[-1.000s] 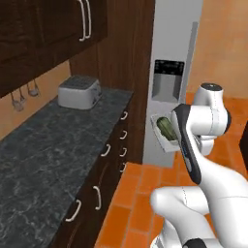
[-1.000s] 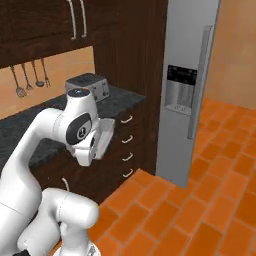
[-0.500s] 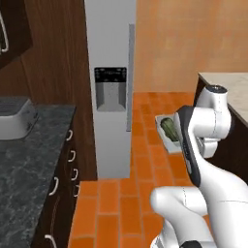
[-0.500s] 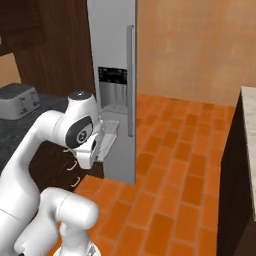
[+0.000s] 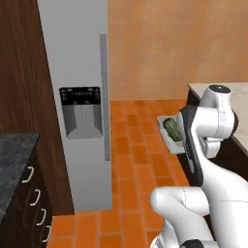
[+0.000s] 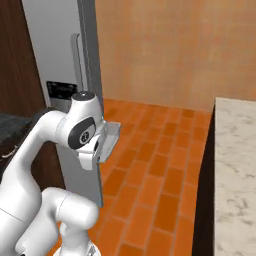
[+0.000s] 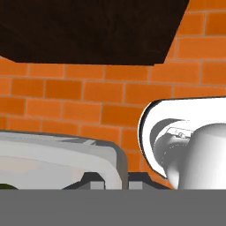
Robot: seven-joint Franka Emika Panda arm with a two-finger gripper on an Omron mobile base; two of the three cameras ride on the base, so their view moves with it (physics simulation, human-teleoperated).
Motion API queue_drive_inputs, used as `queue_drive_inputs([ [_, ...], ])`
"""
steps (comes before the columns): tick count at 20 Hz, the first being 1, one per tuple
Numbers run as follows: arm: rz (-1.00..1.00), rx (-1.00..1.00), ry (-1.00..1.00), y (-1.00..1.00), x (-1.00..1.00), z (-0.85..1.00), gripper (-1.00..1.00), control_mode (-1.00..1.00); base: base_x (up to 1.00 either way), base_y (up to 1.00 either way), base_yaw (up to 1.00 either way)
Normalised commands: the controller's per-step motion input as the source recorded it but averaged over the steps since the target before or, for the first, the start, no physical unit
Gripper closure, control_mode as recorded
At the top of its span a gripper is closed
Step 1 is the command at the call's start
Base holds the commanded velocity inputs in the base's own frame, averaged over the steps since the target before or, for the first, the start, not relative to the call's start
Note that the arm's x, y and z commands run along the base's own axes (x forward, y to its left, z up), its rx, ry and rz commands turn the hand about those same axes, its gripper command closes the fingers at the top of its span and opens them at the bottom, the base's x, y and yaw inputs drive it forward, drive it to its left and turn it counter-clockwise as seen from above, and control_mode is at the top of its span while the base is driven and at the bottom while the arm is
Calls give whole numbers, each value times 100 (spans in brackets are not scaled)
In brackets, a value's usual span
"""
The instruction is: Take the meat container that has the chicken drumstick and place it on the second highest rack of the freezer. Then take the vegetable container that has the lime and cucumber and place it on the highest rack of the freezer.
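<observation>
The vegetable container (image 5: 169,137), a shallow grey-white tray, hangs tilted at the arm's wrist over the orange floor. The dark green cucumber (image 5: 172,127) lies in it. In the right base view the vegetable container (image 6: 111,140) sticks out edge-on past the white hand. In the hand view my gripper (image 7: 115,182) is shut on the rim of the vegetable container (image 7: 57,152). The lime is hidden. The freezer (image 5: 77,87) is the tall grey refrigerator at the left, its long handle (image 5: 103,97) facing me and its racks hidden behind the grey front. The meat container and chicken drumstick are out of view.
Dark drawers (image 5: 30,196) under a black counter (image 5: 10,150) stand at the lower left, beside the refrigerator. A pale marble counter (image 6: 235,165) runs along the right. Orange brick floor (image 5: 135,160) lies open between them, with an orange wall behind.
The whole picture has swung: the base turned, so the black counter and toaster slid off to the left and the refrigerator now stands in front. The tray stays in the gripper.
</observation>
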Motion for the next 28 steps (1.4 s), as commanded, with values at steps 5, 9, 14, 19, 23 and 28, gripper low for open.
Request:
queue_drive_inputs([
  [5, 0, 0, 0, 0, 0, 0, 100, 100, 99, -49, -15],
  [9, 0, 0, 0, 0, 0, 0, 100, 100, 100, -41, -16],
  [14, 0, 0, 0, 0, 0, 0, 100, 100, 100, -20, -10],
  [19, 0, 0, 0, 0, 0, 0, 100, 100, 100, -5, -5],
  [23, 0, 0, 0, 0, 0, 0, 100, 100, 100, -2, -1],
  [28, 0, 0, 0, 0, 0, 0, 100, 100, 100, -10, 0],
])
